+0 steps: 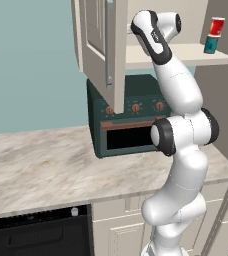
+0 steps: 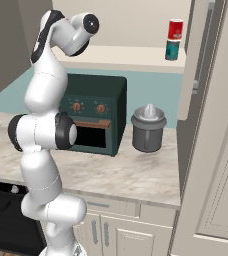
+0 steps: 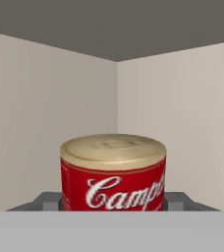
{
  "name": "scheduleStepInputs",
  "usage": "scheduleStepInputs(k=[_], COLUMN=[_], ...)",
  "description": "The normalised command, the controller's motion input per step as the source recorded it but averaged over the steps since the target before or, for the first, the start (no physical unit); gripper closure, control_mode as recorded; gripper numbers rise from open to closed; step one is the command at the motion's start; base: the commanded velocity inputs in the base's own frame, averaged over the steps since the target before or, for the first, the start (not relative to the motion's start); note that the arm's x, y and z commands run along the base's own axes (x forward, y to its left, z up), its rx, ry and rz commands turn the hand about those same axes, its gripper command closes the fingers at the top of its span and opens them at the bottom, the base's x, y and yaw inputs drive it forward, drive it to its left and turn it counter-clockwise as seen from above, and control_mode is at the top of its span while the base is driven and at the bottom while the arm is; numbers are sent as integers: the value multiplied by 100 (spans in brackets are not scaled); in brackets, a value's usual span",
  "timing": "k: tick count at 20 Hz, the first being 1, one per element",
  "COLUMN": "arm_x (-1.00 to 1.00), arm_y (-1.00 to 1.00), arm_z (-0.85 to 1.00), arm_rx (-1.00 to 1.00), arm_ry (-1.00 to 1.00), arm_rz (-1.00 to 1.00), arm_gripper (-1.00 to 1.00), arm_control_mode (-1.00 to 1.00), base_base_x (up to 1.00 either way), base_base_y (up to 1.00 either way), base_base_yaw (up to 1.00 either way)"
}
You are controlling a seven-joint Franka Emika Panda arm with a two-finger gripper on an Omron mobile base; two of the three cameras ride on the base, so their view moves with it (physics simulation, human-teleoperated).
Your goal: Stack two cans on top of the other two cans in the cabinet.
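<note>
Arm (image 1: 178, 95) raised into cabinet (image 1: 98, 45); fingers (image 3: 47, 201) flank red can (image 3: 113, 172).

A teal wall (image 1: 31, 65) rises behind a pale marbled stone counter (image 1: 41, 170). A dark green oven (image 1: 128, 125) stands at its back edge, a grey citrus juicer (image 2: 148, 128) beside it, cream drawer units (image 2: 111, 230) beneath.
</note>
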Motion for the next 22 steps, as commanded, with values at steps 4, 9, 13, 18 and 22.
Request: scheduleStepInputs(k=[4,9,13,18,22], arm_x=[0,0,0,0,0], arm_y=[4,3,0,0,0], arm_z=[0,0,0,0,0], arm_rx=[0,0,0,0,0], arm_ry=[0,0,0,0,0], arm_rz=[0,0,0,0,0], arm_gripper=[100,100,100,100,100], arm_control_mode=[-100,-100,-100,-100,-100], base_base_x=[0,0,0,0,0], base_base_y=[0,0,0,0,0], base_base_yaw=[0,0,0,0,0])
